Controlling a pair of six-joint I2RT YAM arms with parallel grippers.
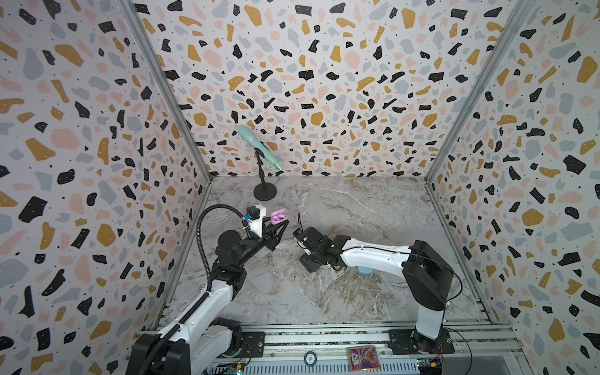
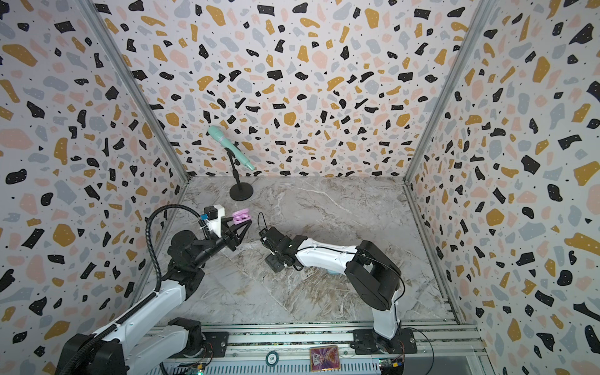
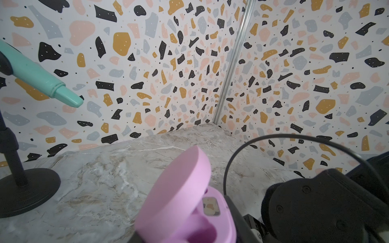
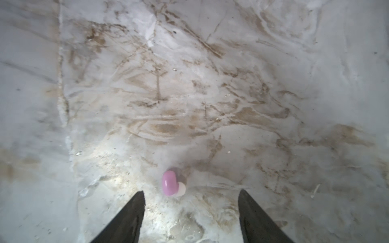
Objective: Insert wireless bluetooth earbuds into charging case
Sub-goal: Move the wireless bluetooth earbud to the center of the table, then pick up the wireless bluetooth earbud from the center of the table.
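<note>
My left gripper (image 1: pixel 278 224) is shut on a pink charging case (image 1: pixel 277 217) and holds it above the marble table, left of centre. The case's lid stands open (image 3: pixel 179 189), and one dark finger (image 3: pixel 237 221) presses its side. My right gripper (image 4: pixel 192 192) points down at the table, open, with nothing between its fingers. A pink earbud with a white tip (image 4: pixel 169 185) lies on the marble just beyond the fingertips, closer to one finger. In both top views the right wrist (image 1: pixel 316 246) hides this earbud.
A mint microphone (image 1: pixel 259 147) leans on a black stand with a round base (image 1: pixel 264 191) at the back left. A light blue object (image 1: pixel 365 270) shows partly under the right forearm. Patterned walls enclose the marble table (image 1: pixel 357 211) on three sides.
</note>
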